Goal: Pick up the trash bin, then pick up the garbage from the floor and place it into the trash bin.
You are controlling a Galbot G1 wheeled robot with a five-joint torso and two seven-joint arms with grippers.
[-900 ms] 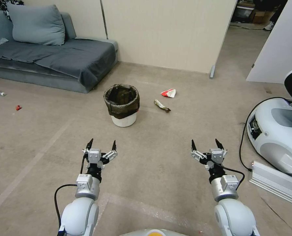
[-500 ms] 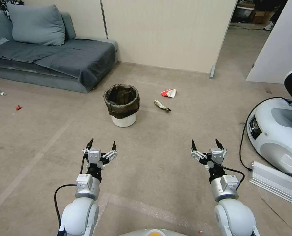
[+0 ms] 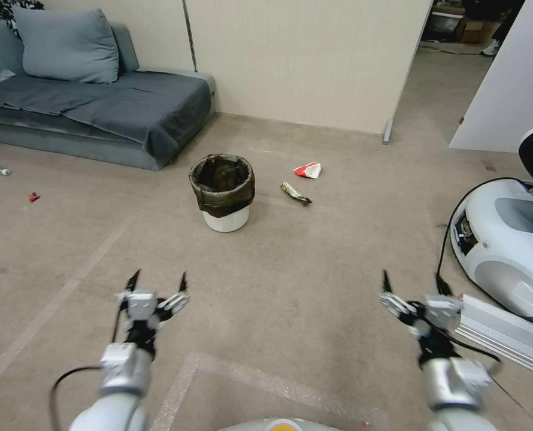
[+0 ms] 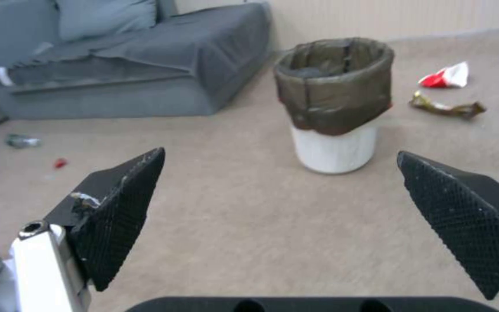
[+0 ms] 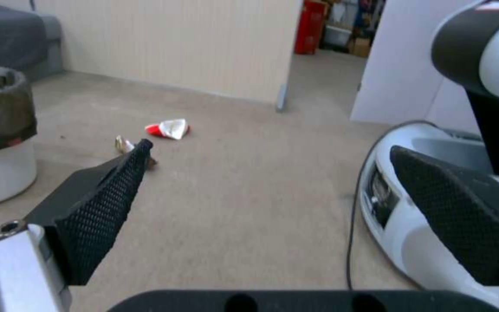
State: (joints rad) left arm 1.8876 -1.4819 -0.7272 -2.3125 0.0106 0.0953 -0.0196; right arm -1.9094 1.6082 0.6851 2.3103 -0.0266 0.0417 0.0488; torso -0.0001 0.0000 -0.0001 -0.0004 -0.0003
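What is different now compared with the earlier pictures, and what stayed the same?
Both arms drew back toward the robot and spread outward: the left gripper went down and left in the head view, the right gripper down and right. Both stayed open and empty. The trash bin, the red-and-white wrapper and the crumpled wrapper beside it lie where they were; nothing was grasped.

Bare floor [image 3: 290, 281] lies open before the trash bin [image 3: 223, 193]; white robot base [image 3: 509, 245] crowds the right.
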